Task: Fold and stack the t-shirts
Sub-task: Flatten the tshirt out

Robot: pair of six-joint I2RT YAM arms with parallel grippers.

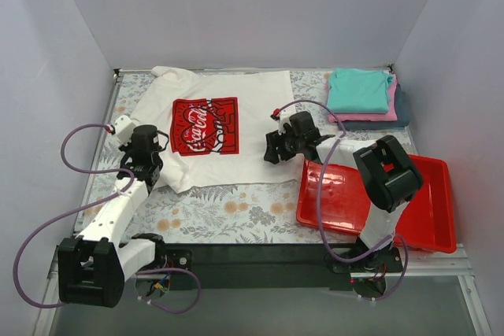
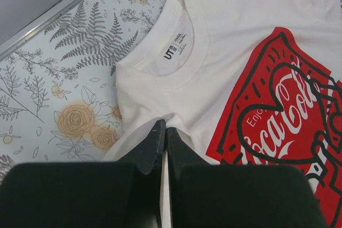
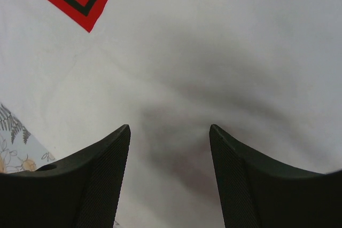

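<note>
The white t-shirt [image 1: 228, 92] with the red logo print [image 1: 205, 126] lies spread on the floral table. My left gripper [image 1: 148, 164] is shut on the shirt's cloth near the collar [image 2: 173, 52]; in the left wrist view a white fold is pinched between its closed tips [image 2: 166, 128]. My right gripper [image 1: 276, 151] is open over the shirt's right lower edge, with plain white cloth [image 3: 214, 52] between its spread fingers [image 3: 112, 153]. A folded stack sits at the back right: teal shirt [image 1: 358, 88] on a pink one [image 1: 370, 114] on a dark blue-grey one [image 1: 403, 108].
A red plastic tray [image 1: 425, 210] stands at the front right, partly under the right arm. The table has a floral cover [image 1: 236, 210] and white walls on three sides. Purple cables loop beside both arms.
</note>
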